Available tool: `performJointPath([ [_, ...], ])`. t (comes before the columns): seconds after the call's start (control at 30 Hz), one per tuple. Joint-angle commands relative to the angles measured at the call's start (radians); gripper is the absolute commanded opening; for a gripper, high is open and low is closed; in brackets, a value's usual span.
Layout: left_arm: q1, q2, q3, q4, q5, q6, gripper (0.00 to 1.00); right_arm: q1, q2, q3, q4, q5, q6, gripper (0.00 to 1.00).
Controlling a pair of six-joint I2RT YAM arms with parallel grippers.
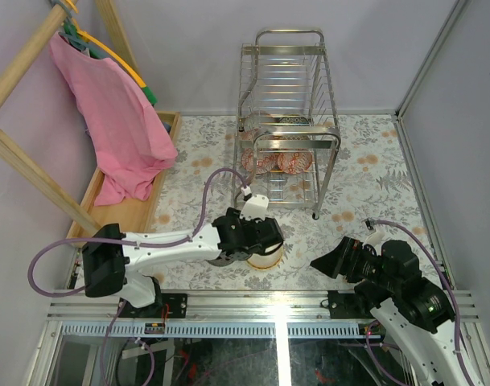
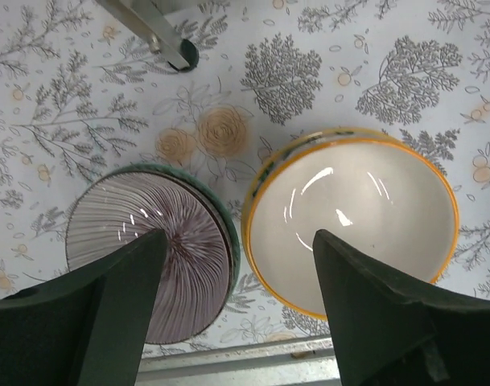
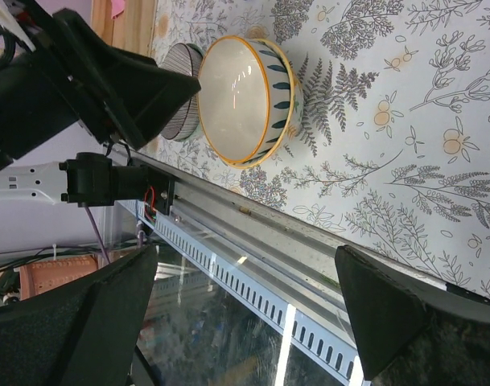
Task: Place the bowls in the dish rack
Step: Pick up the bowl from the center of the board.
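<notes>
Cream bowl (image 1: pixel 270 259) half-hidden under left arm (image 1: pixel 172 241) | left jaws spread | right jaws spread

Upright — cream bowl (image 2: pixel 353 221) beside ribbed bowl (image 2: pixel 148 249), outside dish rack (image 1: pixel 289 121).

Glossy glazed bowls (image 2: pixel 353 217), shiny chrome wire dish rack (image 1: pixel 289 121)

Bright even light, glare streaks inside cream bowl (image 2: pixel 353 233), soft shadows
</notes>
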Motion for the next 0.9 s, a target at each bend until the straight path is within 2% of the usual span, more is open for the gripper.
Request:
performJointPath([
  [0.0,0.045,-0.008,-0.014,0.112,0.007,0.11,0.69,-0.004,-0.013,0.006,0.012,-0.042,0.013,0.99],
  [0.1,0.064,-0.008,-0.025,0.177,0.051,0.164,0.62,-0.004,-0.017,-0.006,0.021,-0.048,0.019,0.99],
  [0.27,0.066,0.015,-0.025,0.202,0.074,0.216,0.58,-0.003,-0.022,-0.007,0.017,-0.046,0.018,0.99],
  [0.6,0.096,-0.003,-0.102,0.243,0.1,0.224,0.5,-0.004,-0.036,-0.033,0.017,-0.048,0.024,0.99],
  [0.7,0.1,0.0,-0.12,0.26,0.115,0.227,0.44,-0.004,-0.036,-0.039,0.02,-0.048,0.025,1.0],
  [0.87,0.1,0.006,-0.132,0.282,0.138,0.232,0.26,-0.003,-0.036,-0.05,0.029,-0.053,0.029,0.99],
])
